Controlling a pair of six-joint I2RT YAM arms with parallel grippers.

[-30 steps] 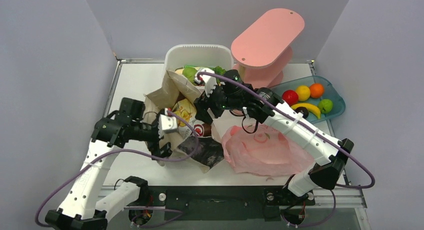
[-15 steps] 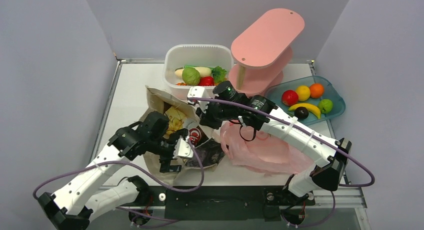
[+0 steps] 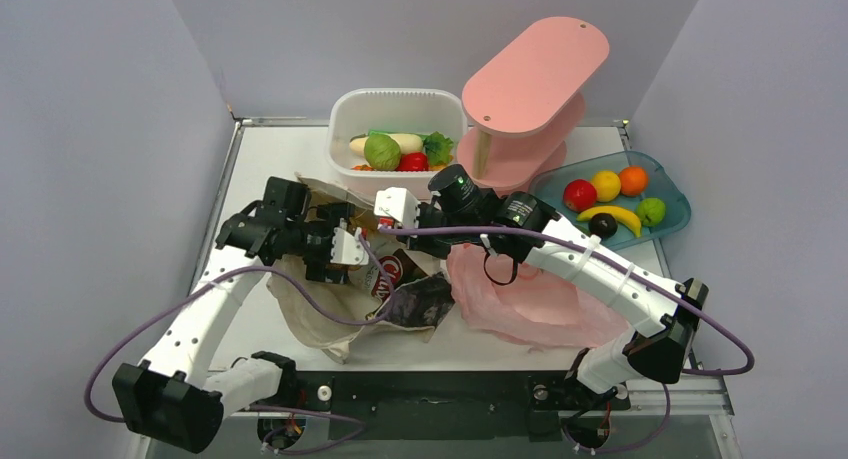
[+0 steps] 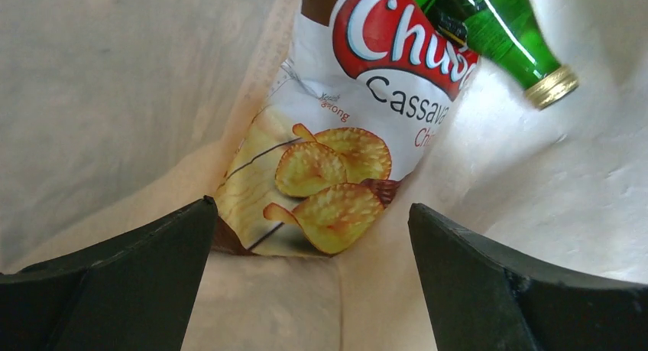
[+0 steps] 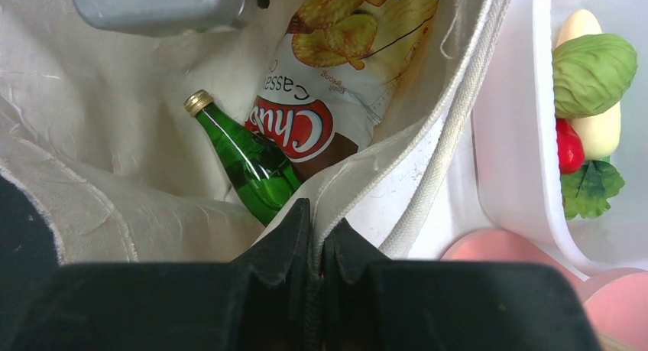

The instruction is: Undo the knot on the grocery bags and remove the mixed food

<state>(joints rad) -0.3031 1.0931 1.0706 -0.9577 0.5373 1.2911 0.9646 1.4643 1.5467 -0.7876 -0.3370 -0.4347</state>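
Observation:
The beige canvas tote [image 3: 310, 314] lies open on the table with its dark patterned patch [image 3: 422, 301] facing up. Inside it lie the crisp packet [image 4: 344, 121] and the green glass bottle [image 4: 497, 37], also seen as packet [image 5: 321, 114] and bottle [image 5: 244, 164]. My left gripper [image 4: 309, 213] is open inside the tote's mouth, just short of the packet. My right gripper [image 5: 315, 240] is shut on the tote's rim [image 5: 428, 129]. The pink plastic bag [image 3: 530, 299] lies crumpled to the right. The round green vegetable [image 5: 592, 72], radish [image 5: 600, 133] and leafy green [image 5: 588, 190] sit in the tub.
The white tub [image 3: 395, 101] stands behind the tote, with a red pepper [image 5: 565, 148] in it. A pink two-tier stand [image 3: 535, 74] rises at the back right. A blue tray [image 3: 675, 217] with fruit sits at the far right.
The right gripper has closed on the tote's rim and holds it up near the tub. The left arm swung around and its open gripper moved into the tote's mouth.

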